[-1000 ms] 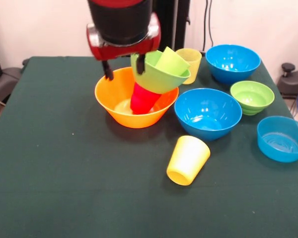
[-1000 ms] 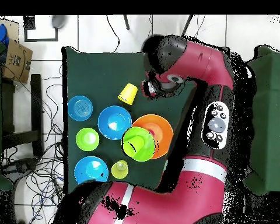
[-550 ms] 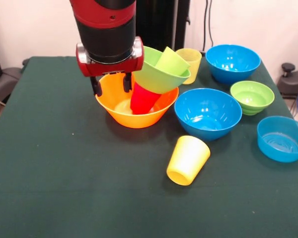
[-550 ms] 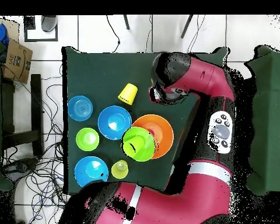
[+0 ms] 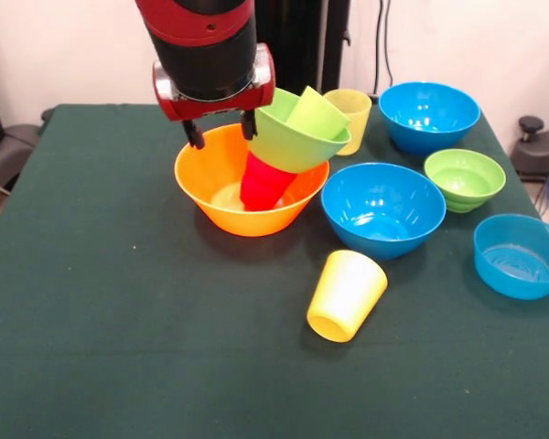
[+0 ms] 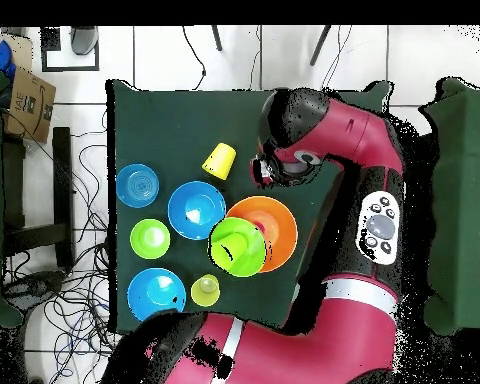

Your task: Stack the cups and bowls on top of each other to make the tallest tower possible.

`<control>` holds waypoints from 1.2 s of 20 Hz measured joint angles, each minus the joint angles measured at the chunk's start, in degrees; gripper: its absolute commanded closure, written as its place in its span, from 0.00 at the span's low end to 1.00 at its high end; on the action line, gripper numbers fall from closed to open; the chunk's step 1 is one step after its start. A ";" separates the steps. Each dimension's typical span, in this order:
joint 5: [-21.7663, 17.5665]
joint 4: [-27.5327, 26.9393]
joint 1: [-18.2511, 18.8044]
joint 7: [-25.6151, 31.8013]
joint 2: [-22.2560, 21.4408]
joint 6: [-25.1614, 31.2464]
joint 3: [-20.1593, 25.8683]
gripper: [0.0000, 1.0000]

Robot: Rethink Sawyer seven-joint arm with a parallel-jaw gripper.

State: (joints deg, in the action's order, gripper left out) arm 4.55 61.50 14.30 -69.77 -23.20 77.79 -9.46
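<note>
The tower stands in the wide orange bowl (image 5: 199, 183) (image 6: 280, 222). A red cup (image 5: 263, 183) stands upright, leaning, in it. On the red cup rests the large lime green bowl (image 5: 288, 144) (image 6: 236, 248), tilted, with a lime green cup (image 5: 317, 113) lying inside. My gripper (image 5: 221, 133) hangs open high in front of the orange bowl with nothing between its fingers. One fingertip (image 5: 249, 130) is well in front of the lime bowl's left edge. A bright yellow cup (image 5: 346, 294) (image 6: 220, 160) lies on its side near the front.
A pale yellow cup (image 5: 352, 112) (image 6: 205, 290) stands behind the tower. To the right are two medium blue bowls (image 5: 382, 208) (image 5: 428, 114), a small green bowl (image 5: 464, 178) and a small shallow blue bowl (image 5: 520, 258). In the overhead view my arm (image 6: 344, 130) covers the table's right side.
My open gripper dropped down to the left, then rose back in front of the lime bowl. The bowls and cups have not moved.
</note>
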 measured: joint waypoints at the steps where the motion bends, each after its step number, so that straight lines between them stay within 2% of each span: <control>1: 0.08 -0.03 0.00 0.00 0.00 0.52 0.00 0.00; 15: 1.92 -0.27 0.05 0.00 -2.22 10.05 0.51 0.00; 24: 3.53 -0.22 0.08 0.00 -4.24 10.33 1.05 0.00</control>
State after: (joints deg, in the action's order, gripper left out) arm 8.09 61.28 14.38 -69.77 -27.45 88.12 -8.41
